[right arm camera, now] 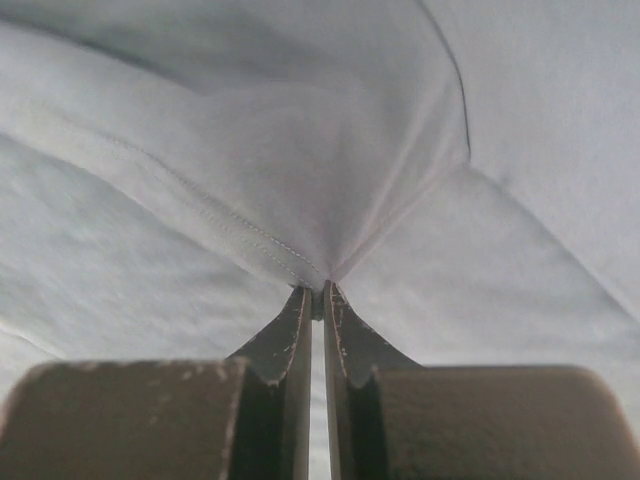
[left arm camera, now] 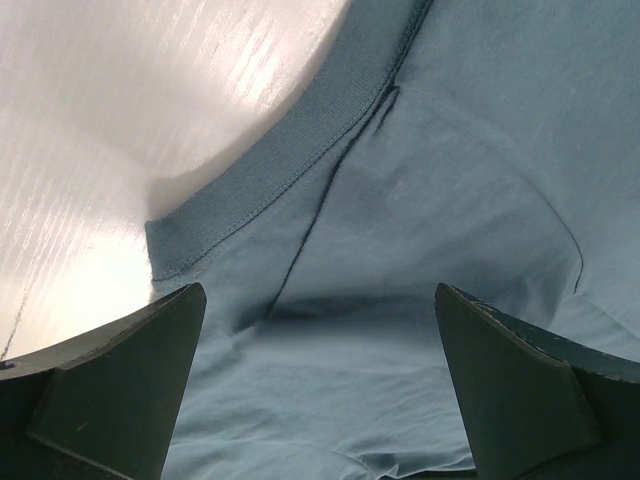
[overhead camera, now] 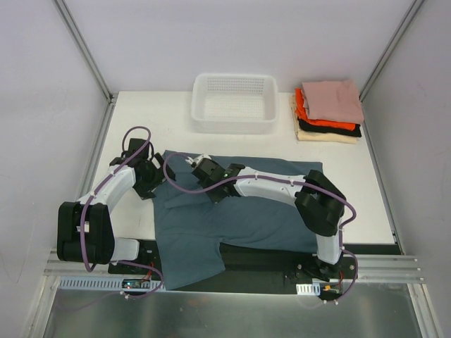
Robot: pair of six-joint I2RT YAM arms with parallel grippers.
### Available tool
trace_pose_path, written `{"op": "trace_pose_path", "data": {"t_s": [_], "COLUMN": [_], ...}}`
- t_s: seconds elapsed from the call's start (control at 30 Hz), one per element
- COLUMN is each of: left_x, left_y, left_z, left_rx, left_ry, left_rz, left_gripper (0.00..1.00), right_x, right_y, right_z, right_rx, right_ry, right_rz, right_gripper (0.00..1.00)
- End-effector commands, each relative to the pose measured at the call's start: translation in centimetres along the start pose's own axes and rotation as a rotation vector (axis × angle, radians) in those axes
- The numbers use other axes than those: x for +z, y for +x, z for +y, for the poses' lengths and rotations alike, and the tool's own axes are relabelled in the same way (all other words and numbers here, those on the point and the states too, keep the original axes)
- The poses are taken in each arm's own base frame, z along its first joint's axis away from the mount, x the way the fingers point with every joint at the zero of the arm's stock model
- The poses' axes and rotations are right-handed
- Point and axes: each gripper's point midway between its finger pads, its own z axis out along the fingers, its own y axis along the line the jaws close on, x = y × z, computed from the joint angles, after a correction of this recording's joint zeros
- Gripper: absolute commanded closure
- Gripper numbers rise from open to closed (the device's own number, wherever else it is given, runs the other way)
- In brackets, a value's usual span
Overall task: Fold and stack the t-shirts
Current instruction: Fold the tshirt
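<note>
White surface carries the slate-blue shirt spread at centre. On it the right tool is pinched closed on a fold. At nine o'clock the left tool hangs wide over the collar. At two o'clock lies the folded stack, at twelve the mesh basket.

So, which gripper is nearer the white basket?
Right. The right gripper pinches the blue-grey shirt in front of the basket; the open left gripper sits farther left, at the shirt's collar.

The right arm hides the middle of the slate blue-grey shirt, and only the edge of the cream shirt shows beneath the folded stack.
</note>
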Motion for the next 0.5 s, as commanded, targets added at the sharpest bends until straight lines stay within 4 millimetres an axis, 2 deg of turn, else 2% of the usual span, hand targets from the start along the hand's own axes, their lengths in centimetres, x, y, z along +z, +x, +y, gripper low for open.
{"op": "trace_pose_path", "data": {"t_s": [0.0,0.37,0.4,0.47], "left_x": [-0.5,-0.8,-0.7,-0.9], "left_y": [-0.1,0.2,0.2,0.1], "left_z": [-0.5,-0.6,-0.6,-0.9], "left_rx": [0.015,0.021,0.022,0.025], "left_ry": [0.036,0.051,0.051,0.062], "left_rz": [-0.002,0.004,0.006,0.005], "left_gripper": [0.01,0.01,0.01,0.01], "right_x": [-2.4,-2.9,-3.1,-3.1], "right_y": [0.8,4.0,4.1,4.8], "right_z": [-0.9,0.2,0.5,0.4], "right_rx": [-0.002,0.044,0.050,0.060], "right_ry": [0.017,-0.051,-0.068,-0.060], "right_rz": [0.020,0.155,0.169,0.209], "right_gripper": [0.99,0.96,0.95,0.79]}}
